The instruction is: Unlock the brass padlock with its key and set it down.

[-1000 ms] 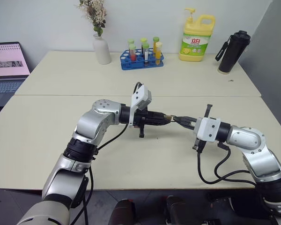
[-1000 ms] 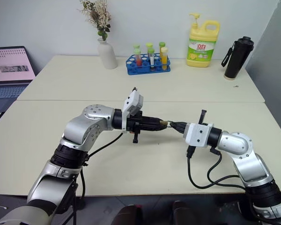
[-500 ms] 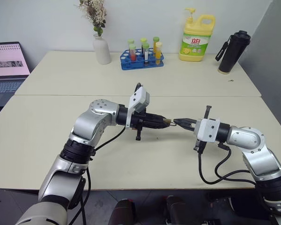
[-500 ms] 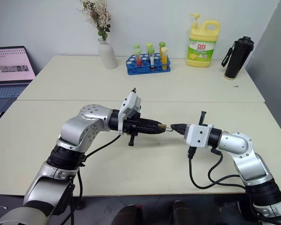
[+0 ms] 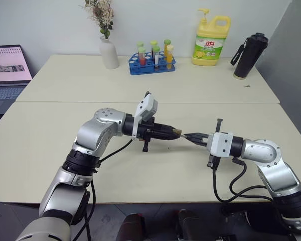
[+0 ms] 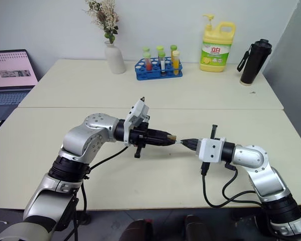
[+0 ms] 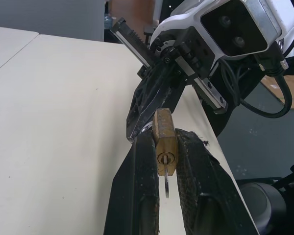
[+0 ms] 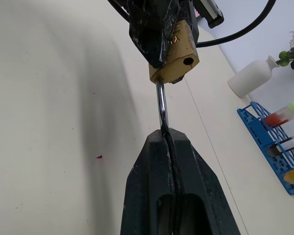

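Brass padlock point(image 7: 165, 138), frame centre, clamped in the left gripper point(image 5: 176, 133). Right gripper point(image 5: 188, 135) reaches level, jaws pinching its shackle point(image 8: 160, 102). Key point(image 7: 166, 182) in keyhole.

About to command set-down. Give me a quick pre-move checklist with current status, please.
1. Left end effector clamped on the brass padlock body: ok.
2. Right end effector shut on the shackle: ok.
3. Shackle out of the lock body: ok, one hole in the brass stands empty in the right wrist view.
4. Key in the keyhole: ok, hanging below the body.
5. Padlock resting on the table: not ok, held above it.
6. Key secure enough to survive set-down: cannot tell.
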You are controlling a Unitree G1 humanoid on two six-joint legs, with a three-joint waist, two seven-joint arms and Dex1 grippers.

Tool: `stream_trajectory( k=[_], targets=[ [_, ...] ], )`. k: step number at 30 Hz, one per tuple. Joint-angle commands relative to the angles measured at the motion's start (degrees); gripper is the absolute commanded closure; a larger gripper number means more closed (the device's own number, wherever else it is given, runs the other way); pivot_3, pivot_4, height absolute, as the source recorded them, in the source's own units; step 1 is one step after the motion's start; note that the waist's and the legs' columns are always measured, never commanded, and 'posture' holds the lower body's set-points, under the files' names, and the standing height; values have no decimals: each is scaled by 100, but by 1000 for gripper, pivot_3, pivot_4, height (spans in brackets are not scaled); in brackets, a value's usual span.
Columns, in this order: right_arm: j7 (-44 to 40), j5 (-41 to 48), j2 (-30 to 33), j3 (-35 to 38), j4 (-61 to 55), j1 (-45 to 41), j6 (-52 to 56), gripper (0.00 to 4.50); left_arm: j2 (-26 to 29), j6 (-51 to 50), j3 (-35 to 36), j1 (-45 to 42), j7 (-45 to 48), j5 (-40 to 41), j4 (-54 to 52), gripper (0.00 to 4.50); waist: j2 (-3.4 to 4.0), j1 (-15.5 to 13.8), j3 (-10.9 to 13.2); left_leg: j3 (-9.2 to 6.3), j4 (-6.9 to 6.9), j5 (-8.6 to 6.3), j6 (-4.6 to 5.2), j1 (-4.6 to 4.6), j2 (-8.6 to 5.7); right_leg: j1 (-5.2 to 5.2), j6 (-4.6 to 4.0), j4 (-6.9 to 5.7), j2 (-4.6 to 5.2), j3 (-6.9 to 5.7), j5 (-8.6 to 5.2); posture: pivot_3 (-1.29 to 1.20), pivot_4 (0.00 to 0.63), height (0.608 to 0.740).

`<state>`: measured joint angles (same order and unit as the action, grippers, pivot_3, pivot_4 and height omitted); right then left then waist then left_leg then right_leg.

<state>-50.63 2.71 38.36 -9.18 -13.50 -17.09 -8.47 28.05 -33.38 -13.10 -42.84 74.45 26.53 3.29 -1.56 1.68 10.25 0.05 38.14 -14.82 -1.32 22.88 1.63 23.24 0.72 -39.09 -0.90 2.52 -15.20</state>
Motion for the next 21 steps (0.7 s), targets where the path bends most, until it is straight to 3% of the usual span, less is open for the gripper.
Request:
stream_trajectory(
  k=[1,7,21],
  targets=[
    [177,-133,29,180,-90,-47,-204,4500,84,7,117,-58,45,35,-50,4321,0,0,0,1,0,0,0,0,0,0,1,0,0,0,0,0,150,740],
    [199,-55,82,315,-43,-59,-269,4500,174,2,86,-35,76,26,-42,4321,0,-2,0,2,0,0,0,0,-1,0,2,0,0,0,-1,0,150,740],
    [66,-24,-280,-139,-114,-186,-226,4500,200,-115,72,22,56,65,-176,4321,0,-1,0,0,0,0,0,0,0,0,0,0,0,-1,0,0,150,740]
  ],
)
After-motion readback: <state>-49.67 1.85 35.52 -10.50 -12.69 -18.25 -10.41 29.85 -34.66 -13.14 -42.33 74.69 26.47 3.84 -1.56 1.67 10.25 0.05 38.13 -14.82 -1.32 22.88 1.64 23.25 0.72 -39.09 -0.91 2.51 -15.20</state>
